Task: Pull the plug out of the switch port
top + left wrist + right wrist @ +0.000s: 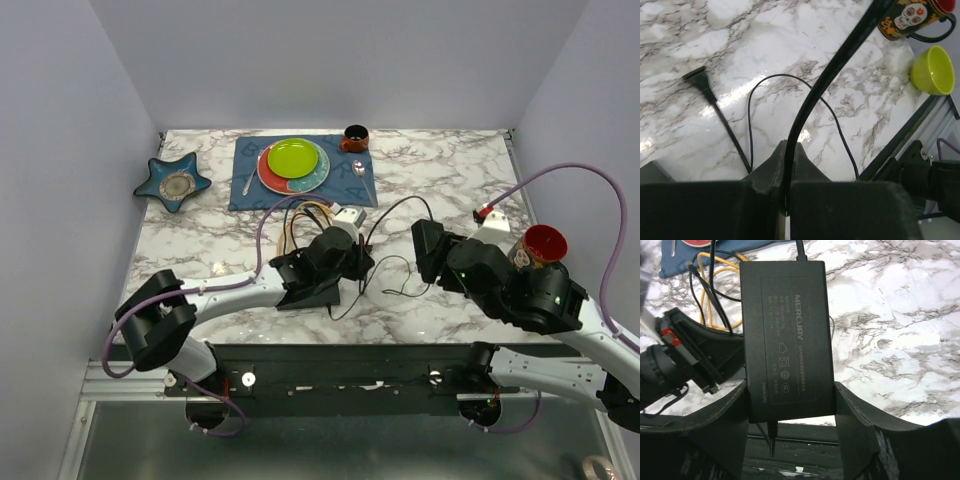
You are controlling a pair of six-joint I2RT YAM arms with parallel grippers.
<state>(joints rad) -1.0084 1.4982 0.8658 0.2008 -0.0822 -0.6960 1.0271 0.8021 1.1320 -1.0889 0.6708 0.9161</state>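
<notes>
Left of centre on the marble tabletop (420,180), just below the left tool (786,155), lies the switch (308,292). That tool is clamped on a thick black cable (840,60); the right tool (790,390) grips a black power brick (785,330) by its sides.

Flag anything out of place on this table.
Yellow and black cables sprawl in a loose tangle on the marble table, against the near edge of the blue placemat. One black plug lies on the marble, plugged into nothing. Nothing looks spilled or broken.
</notes>
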